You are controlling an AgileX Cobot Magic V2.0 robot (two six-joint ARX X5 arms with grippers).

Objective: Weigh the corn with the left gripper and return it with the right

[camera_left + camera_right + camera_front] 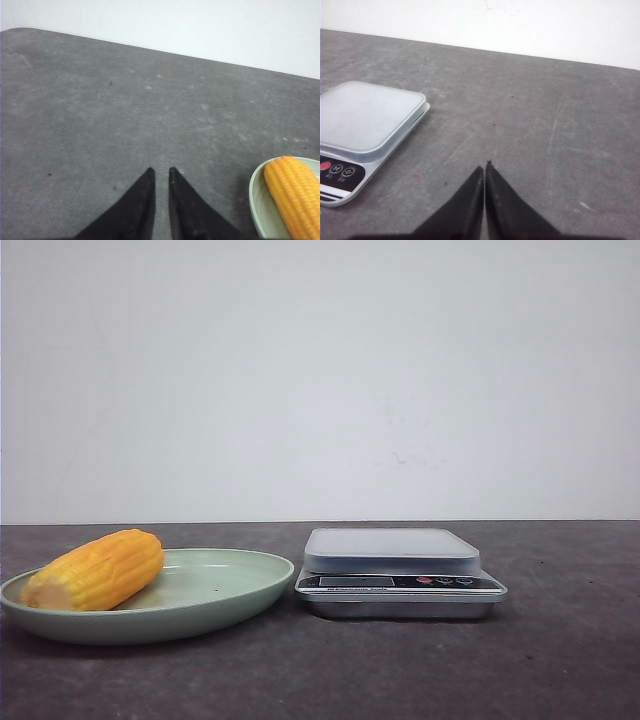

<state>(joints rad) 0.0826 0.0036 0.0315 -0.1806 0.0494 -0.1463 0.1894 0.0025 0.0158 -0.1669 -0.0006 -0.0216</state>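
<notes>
The corn (95, 570), a stubby yellow-orange cob, lies on its side at the left of a pale green plate (225, 585). In the left wrist view the corn (295, 195) and the plate's rim (255, 197) show off to one side of my left gripper (161, 171). Its black fingers stand a narrow gap apart over bare table, holding nothing. My right gripper (484, 167) is shut with its tips together, empty, over the table beside the scale (365, 117). Neither gripper appears in the front view.
The silver kitchen scale (392, 552) with a grey weighing top stands just right of the plate, its buttons facing the front. A white wall runs behind the dark grey table (560, 660).
</notes>
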